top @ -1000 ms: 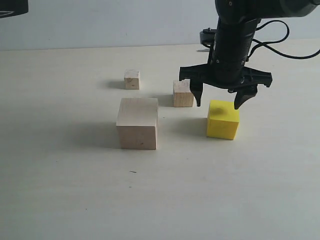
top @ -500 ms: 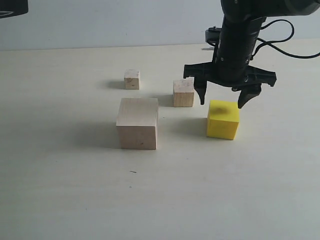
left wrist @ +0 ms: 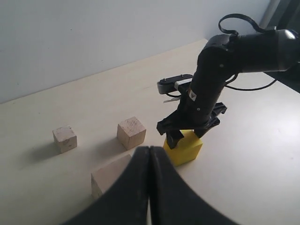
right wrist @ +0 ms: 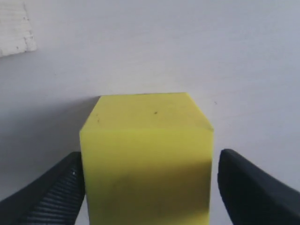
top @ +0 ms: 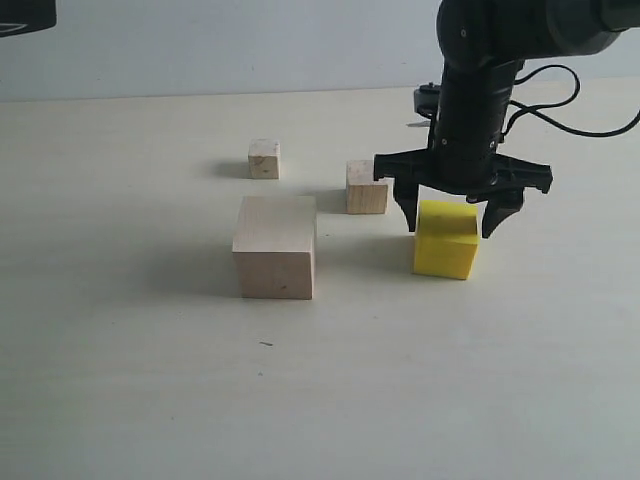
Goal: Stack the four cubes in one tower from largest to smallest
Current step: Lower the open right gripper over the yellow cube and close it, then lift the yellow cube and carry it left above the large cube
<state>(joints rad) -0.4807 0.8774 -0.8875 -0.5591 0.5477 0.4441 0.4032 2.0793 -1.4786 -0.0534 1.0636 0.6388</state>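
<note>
The right tool [top: 451, 228] stood spread wide astride the yellow cube [top: 446, 255] on the worktop [top: 150, 380], seemingly not gripping it. The large wooden cube [top: 276, 247], small cube [top: 366, 187] and tiny cube [top: 264, 159] sat apart nearby, all 4 unstacked. The left tool [left wrist: 149, 154] was clenched shut, empty.

The exterior view looks down from above, off the near edge of the tabletop [top: 150, 400], at middle distance, facing its far edge and the wall behind. The left wrist view looks down from high and well back over the left claw [left wrist: 149, 157]. The right wrist view peers steeply down, very close, between the fingers [right wrist: 51, 192] of the right claw [right wrist: 147, 206]. All three share the yellow cube [top: 446, 245]; the first two share the whole middle of the tabletop.
</note>
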